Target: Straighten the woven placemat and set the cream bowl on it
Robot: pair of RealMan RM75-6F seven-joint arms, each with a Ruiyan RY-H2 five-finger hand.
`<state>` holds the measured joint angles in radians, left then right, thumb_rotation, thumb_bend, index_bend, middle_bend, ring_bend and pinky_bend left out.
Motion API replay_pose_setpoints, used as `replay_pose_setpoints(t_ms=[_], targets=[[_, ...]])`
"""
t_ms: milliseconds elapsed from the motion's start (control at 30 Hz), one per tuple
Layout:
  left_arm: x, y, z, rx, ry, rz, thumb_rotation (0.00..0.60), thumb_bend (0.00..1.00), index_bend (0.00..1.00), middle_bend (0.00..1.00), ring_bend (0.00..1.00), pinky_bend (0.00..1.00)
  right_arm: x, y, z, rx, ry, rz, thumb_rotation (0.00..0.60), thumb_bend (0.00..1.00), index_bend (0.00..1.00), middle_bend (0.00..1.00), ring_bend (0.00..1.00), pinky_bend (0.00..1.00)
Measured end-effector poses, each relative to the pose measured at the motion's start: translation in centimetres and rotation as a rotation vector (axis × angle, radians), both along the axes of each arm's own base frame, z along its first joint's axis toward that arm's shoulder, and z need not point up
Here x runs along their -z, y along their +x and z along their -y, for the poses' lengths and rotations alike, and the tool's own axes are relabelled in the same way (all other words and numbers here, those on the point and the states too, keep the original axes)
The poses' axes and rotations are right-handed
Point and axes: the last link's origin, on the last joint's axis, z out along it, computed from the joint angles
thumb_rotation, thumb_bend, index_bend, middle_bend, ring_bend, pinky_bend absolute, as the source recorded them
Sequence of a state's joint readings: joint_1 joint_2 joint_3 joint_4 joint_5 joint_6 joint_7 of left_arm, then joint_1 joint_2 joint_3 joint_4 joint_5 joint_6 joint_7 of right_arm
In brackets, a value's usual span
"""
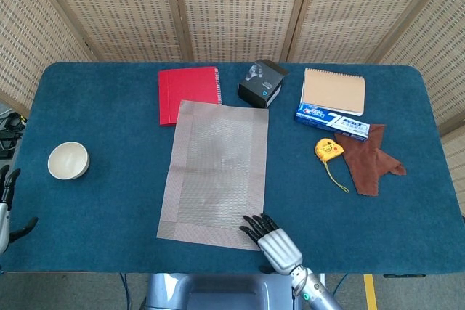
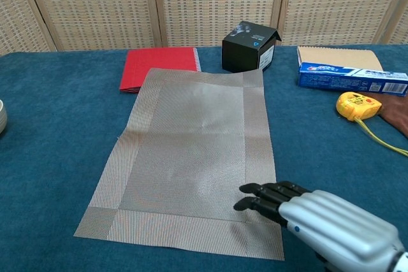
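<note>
The grey woven placemat [image 1: 214, 172] lies mid-table, slightly skewed, its far edge over the red notebook's corner; it also fills the chest view [image 2: 191, 151]. The cream bowl [image 1: 68, 160] stands empty at the left of the table, and only its rim [image 2: 2, 116] shows in the chest view. My right hand [image 1: 272, 241] [image 2: 319, 218] is at the placemat's near right corner, fingers stretched flat over the weave and holding nothing. My left hand [image 1: 6, 201] peeks in at the left edge, near of the bowl and apart from it, fingers spread and empty.
Along the back lie a red notebook [image 1: 189, 94], a black box [image 1: 262, 83], a tan notebook [image 1: 333, 91] and a toothpaste box [image 1: 332, 123]. A yellow tape measure [image 1: 328, 149] and a brown cloth [image 1: 370, 159] sit at the right. Wicker screens stand behind.
</note>
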<state>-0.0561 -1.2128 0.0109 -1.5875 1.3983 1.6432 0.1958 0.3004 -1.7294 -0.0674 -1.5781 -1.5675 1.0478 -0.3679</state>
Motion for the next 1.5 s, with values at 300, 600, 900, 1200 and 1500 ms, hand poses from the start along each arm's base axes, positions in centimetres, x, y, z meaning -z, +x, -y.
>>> replay_pose_setpoints(t_ms=[300, 600, 900, 1200, 1500], targets=[[0.3, 0.0, -0.1, 0.012, 0.002, 0.011, 0.600, 0.16, 0.05, 0.00, 0.00, 0.00, 1.4, 2.5, 1.0, -0.038, -0.025, 0.038, 0.600, 0.12, 0.18, 0.00, 0.00, 0.00], [0.5, 0.1, -0.2, 0.014, 0.004, 0.015, 0.600, 0.17, 0.05, 0.00, 0.00, 0.00, 0.5, 2.6, 2.3, -0.023, -0.071, 0.037, 0.600, 0.12, 0.18, 0.00, 0.00, 0.00], [0.6, 0.3, -0.1, 0.016, -0.003, 0.022, 0.600, 0.17, 0.06, 0.00, 0.00, 0.00, -0.2, 2.1, 2.9, 0.010, -0.098, 0.019, 0.600, 0.13, 0.18, 0.00, 0.00, 0.00], [0.6, 0.2, -0.1, 0.015, -0.006, 0.030, 0.600, 0.17, 0.06, 0.00, 0.00, 0.00, 0.1, 1.4, 3.1, 0.043, -0.098, -0.041, 0.600, 0.13, 0.18, 0.00, 0.00, 0.00], [0.6, 0.1, -0.2, 0.012, -0.006, 0.032, 0.600, 0.17, 0.06, 0.00, 0.00, 0.00, -0.4, 0.7, 3.7, 0.068, -0.114, -0.081, 0.600, 0.13, 0.18, 0.00, 0.00, 0.00]])
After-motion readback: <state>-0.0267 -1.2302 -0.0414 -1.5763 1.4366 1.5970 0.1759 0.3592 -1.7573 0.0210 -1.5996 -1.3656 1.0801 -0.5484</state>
